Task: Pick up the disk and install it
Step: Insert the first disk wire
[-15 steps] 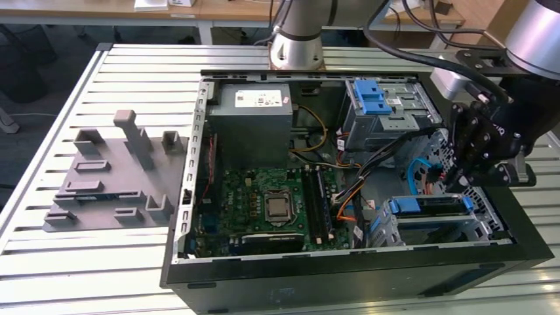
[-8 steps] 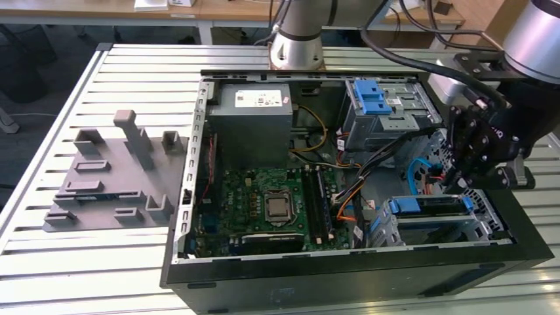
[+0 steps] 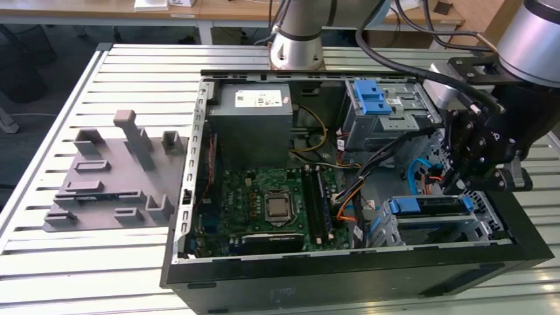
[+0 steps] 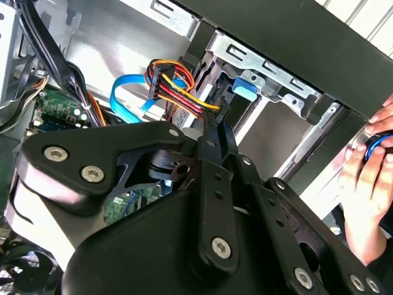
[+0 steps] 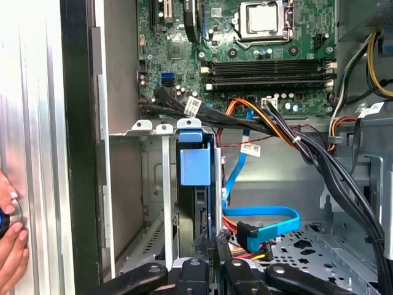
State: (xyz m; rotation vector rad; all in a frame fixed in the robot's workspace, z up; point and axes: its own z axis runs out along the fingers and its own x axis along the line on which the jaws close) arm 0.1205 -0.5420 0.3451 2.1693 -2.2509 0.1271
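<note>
A grey moulded fixture (image 3: pixel 109 180) lies at 9 o'clock on the slatted surface (image 3: pixel 52 262) in the exterior view. The open computer case (image 3: pixel 350 275) fills the middle, its green motherboard (image 3: pixel 271 203) near 6 o'clock. At 3 o'clock the hand (image 3: pixel 473 177) hangs inside the case, just above the drive bay (image 3: pixel 433 220). The disk (image 5: pixel 195 169), blue-railed, sits edge-on in that bay. The hand is nearly closed. A person's hand (image 4: pixel 368 184) is near the case's outer edge.

Pretty even bright light; my gripper (image 4: pixel 209 184) looms dark and soft up close, hand (image 4: pixel 368 178) beside it blurry.
</note>
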